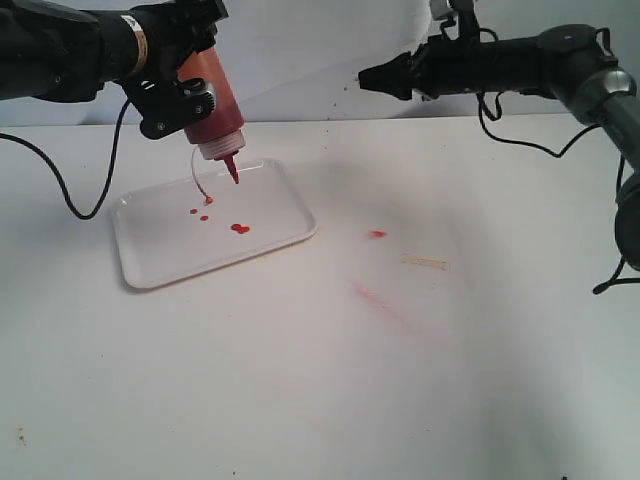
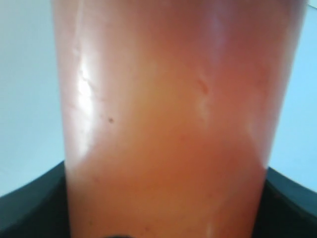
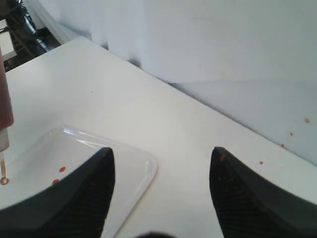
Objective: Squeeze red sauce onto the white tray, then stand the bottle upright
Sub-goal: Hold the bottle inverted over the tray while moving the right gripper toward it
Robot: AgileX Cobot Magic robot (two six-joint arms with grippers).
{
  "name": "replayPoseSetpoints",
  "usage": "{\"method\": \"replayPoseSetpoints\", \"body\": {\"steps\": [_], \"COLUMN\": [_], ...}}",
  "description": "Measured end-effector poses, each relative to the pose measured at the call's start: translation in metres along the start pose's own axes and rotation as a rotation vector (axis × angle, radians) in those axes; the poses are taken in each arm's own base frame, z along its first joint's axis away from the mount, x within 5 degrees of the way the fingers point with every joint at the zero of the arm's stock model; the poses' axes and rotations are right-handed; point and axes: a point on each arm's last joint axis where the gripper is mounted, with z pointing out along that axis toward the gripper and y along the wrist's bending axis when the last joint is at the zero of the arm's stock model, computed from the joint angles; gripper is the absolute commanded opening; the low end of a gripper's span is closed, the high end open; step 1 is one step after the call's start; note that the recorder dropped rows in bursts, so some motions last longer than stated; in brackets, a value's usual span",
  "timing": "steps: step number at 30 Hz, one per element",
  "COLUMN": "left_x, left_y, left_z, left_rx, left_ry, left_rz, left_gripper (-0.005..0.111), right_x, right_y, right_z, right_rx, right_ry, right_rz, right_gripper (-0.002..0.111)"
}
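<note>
Bottle hangs nozzle-down at upper left of the exterior frame, pinched in the jaws of the left gripper, its tip just above the tray; sauce lies in small drops near the tray's middle. Right gripper hovers at top, right of centre, well above the bench; its jaws are spread.

The white table carries a faint pink smear and a pale beige streak.

Robot lab bench, plain white table, white backdrop sheet — trailing black cables
</note>
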Motion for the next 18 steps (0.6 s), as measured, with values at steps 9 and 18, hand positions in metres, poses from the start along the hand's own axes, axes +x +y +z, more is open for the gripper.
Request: {"method": "replayPoseSetpoints", "body": {"steps": [9,18], "left_x": [-0.001,-0.001], "left_y": [0.001,0.001], "left_z": [0.0,0.0], "left_rx": [-0.008,-0.008], "left_ry": [-0.006,-0.006], "left_rz": [0.0,0.002], "left_gripper": [0.0,0.0], "right_x": [0.01,-0.002], "right_y": [0.047,0.07], "right_z": [0.048,0.056], "right_rx": [-0.185,-0.195], "right_ry": [0.063,0.128], "right_rz": [-0.099,-0.208], "right_gripper": [0.052,0.052]}}
